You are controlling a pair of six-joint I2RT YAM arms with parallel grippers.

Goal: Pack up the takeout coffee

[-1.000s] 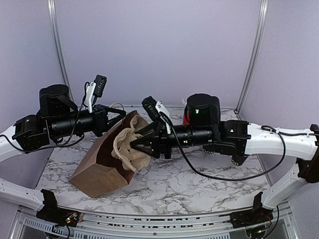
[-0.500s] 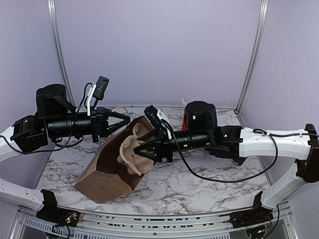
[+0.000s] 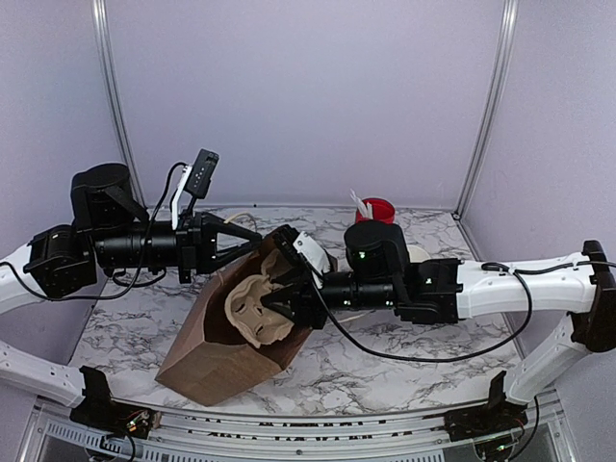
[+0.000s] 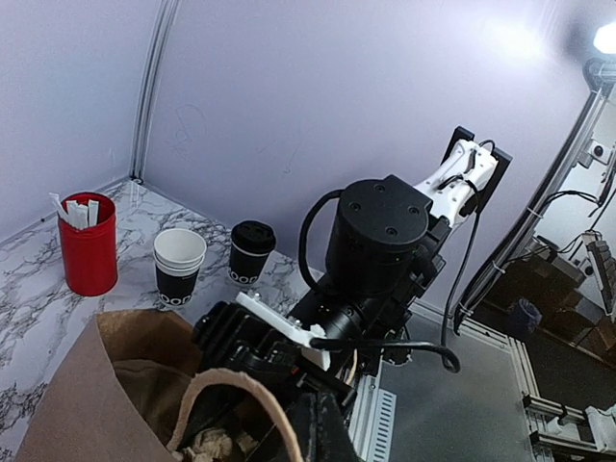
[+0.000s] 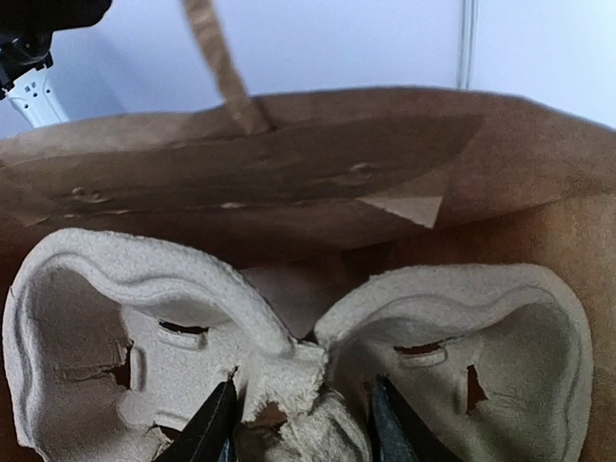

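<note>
Brown paper bag (image 3: 217,356) is leaning on the marble table (image 3: 318,371), its open mouth facing up and toward the right arm. Left gripper (image 3: 252,239) is pinching the bag's paper handle (image 4: 231,377) with its jaws fully closed, holding the bag by its top rim. Right gripper (image 5: 301,387) is reaching into the mouth and clamping the central ridge of a moulded pulp cup carrier (image 5: 144,327), with one finger on each side of the ridge. The carrier is sitting partly inside the bag, with two of its cup wells facing the right wrist camera. Takeout coffee (image 4: 252,252), a black cup with a black lid, is standing upright on the table outside the bag, toward the back wall. It is standing just beside a stack of lidless cups (image 4: 180,269), and a red cup (image 4: 89,248) holding white utensils is standing on the other side of that stack. The right arm is hiding the coffee in the overhead view.
</note>
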